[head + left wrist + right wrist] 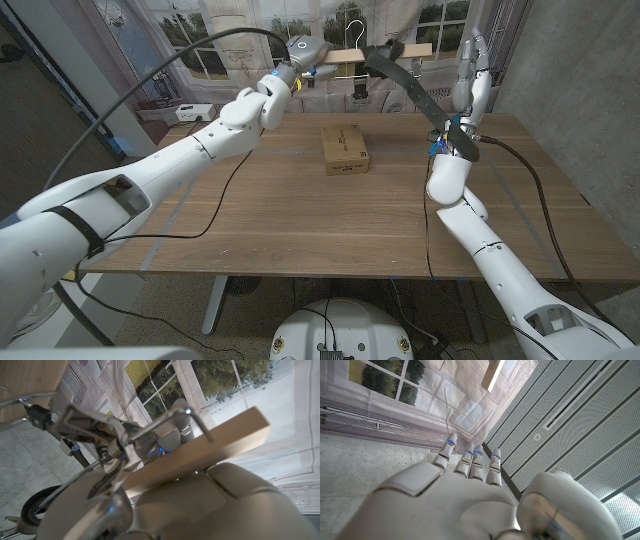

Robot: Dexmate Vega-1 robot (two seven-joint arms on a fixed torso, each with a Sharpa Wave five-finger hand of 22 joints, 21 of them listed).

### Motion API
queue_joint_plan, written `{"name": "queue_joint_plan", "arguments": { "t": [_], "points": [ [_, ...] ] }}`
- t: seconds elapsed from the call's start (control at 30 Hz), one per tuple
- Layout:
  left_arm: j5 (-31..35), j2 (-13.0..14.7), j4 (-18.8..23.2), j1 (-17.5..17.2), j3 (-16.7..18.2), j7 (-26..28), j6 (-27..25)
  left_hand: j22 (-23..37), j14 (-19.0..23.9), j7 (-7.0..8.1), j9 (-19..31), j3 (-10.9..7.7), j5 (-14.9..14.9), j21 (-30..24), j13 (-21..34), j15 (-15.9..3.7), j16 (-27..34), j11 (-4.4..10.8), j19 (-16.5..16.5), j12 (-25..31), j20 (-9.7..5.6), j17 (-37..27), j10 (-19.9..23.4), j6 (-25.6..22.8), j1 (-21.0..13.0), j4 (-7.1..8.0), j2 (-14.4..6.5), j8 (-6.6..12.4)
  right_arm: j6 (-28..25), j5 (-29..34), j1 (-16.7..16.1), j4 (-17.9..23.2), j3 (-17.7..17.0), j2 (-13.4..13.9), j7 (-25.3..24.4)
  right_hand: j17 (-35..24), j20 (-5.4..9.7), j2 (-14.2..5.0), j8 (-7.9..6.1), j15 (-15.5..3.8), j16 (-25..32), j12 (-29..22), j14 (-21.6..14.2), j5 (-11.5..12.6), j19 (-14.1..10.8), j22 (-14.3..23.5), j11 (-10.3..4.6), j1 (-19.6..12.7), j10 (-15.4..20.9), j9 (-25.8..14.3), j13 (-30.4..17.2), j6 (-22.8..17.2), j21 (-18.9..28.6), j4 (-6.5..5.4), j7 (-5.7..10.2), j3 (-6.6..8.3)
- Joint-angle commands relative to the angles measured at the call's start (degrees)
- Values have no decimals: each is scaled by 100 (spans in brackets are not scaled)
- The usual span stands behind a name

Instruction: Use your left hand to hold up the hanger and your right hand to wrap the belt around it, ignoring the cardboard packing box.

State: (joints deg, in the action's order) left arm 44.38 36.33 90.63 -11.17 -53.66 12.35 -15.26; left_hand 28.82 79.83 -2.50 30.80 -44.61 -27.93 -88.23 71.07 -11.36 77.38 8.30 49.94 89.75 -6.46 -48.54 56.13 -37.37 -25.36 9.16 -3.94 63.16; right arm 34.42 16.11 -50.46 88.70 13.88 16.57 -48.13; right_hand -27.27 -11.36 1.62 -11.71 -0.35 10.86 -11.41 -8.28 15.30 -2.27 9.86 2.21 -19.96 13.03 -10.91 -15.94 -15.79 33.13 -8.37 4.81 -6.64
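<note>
My left hand (297, 55) is raised over the table's far edge and grips one end of the wooden hanger (385, 52), holding it level. In the left wrist view the hanger's pale bar (200, 450) crosses above my hand (210, 505), with its metal hook and clips (107, 430) beside it. A black belt (415, 92) lies over the bar and slants down loosely, its free end in front of the wrist of my right hand (468, 88), which stands with fingers pointing up. In the right wrist view no belt runs between the thumb and the straight fingers (470, 460) of that hand (465, 500).
The cardboard packing box (345, 148) lies on the wooden table (250, 220), toward the far middle, below the hanger. A black cable (205, 225) trails over the table's left half. A white device (190, 112) sits behind the far left corner. A grey wall stands at the right.
</note>
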Motion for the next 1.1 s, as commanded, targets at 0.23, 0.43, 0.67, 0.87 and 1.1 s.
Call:
{"name": "queue_joint_plan", "arguments": {
  "t": [0.23,0.43,0.67,0.87,1.1],
  "points": [
    [-301,221,461,-17,-53,-1673,-880,9,-20,-24,8,25,29,-10,4,-4,10,31,37,40,-385,-11,0,-24,-39,-8,-10,54,-130,374,162,-136,159,119,-269,60,19,-31,-37,-30,65,-56,-72,94,-56,0,-18,-15,83,-3,36,-89,-50,27,-19,-19],
    [-220,331,619,13,-156,-2168,-1153,-7,-9,-24,-14,30,33,0,5,-1,9,27,39,40,-392,-12,-9,-19,-40,-8,-10,43,-109,379,155,-108,210,156,-271,96,39,-45,-39,-19,68,-55,-84,124,-67,0,-46,-17,96,-3,56,-119,-73,37,-41,-21],
    [-150,393,663,35,-269,-2582,-1312,19,-25,-20,-22,34,39,-16,4,-1,-21,18,22,39,-398,11,-28,-4,-42,-8,-13,39,-113,363,162,-111,265,152,-266,136,49,-60,-33,0,77,-54,-113,157,-75,1,-39,-15,109,-2,78,-129,-102,45,-41,-24],
    [-162,427,657,52,-343,-2954,-1433,3,-22,-13,-16,41,48,-4,3,-2,-43,37,5,43,-397,25,-21,-4,-45,-9,-14,52,-73,360,162,-137,290,136,-300,167,63,-74,-32,10,81,-53,-127,183,-87,1,-60,-11,120,-2,96,-147,-125,51,-43,-27],
    [-231,476,624,41,-384,-3254,-1523,-16,-22,-12,-20,44,50,6,5,-5,-33,43,5,38,-391,5,-52,13,-46,-10,-9,47,9,378,215,-218,339,145,-288,197,71,-88,-26,14,88,-54,-146,207,-96,2,-48,-8,135,-1,112,-153,-147,55,-49,-30]
  ]
}}
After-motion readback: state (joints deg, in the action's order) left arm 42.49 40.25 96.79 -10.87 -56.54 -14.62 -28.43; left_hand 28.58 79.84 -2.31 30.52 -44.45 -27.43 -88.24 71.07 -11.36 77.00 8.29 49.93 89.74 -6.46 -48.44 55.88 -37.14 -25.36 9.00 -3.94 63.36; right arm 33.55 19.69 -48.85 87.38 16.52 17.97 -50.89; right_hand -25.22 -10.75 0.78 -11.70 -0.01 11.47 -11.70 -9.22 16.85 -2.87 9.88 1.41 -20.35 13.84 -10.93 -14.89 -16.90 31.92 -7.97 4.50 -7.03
